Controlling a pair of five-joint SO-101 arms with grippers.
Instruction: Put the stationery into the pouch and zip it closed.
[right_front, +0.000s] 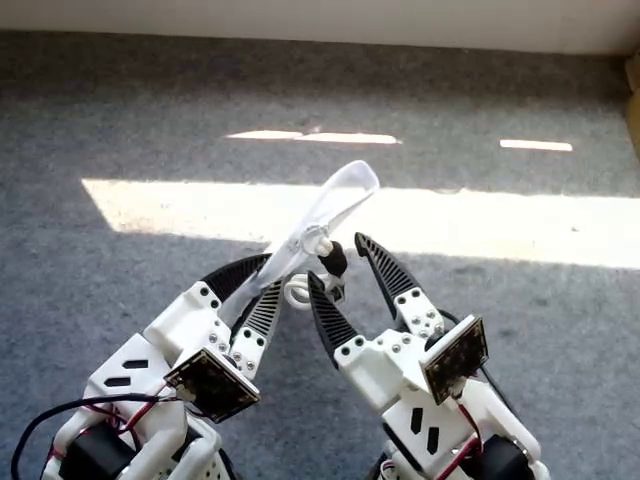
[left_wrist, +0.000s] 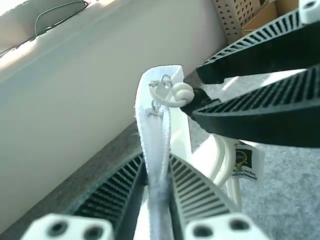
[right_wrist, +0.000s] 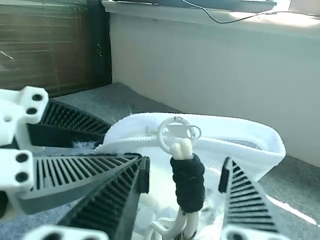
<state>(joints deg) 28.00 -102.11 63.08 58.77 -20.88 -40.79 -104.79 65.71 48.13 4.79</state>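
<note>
Your left hand clamps the pouch, which slants toward 1 o'clock. Your right hand stands open around the zipper pull. Close squarely on it, then draw steadily along the zip.

Grey carpet with bright sunlit band; white wall at far edge; brown blinds; cardboard box.

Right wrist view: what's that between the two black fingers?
A black-wrapped pull cord, hanging from the zipper ring of the white mesh pouch, sits between the right end effector's open fingers, in the right wrist view.
</note>
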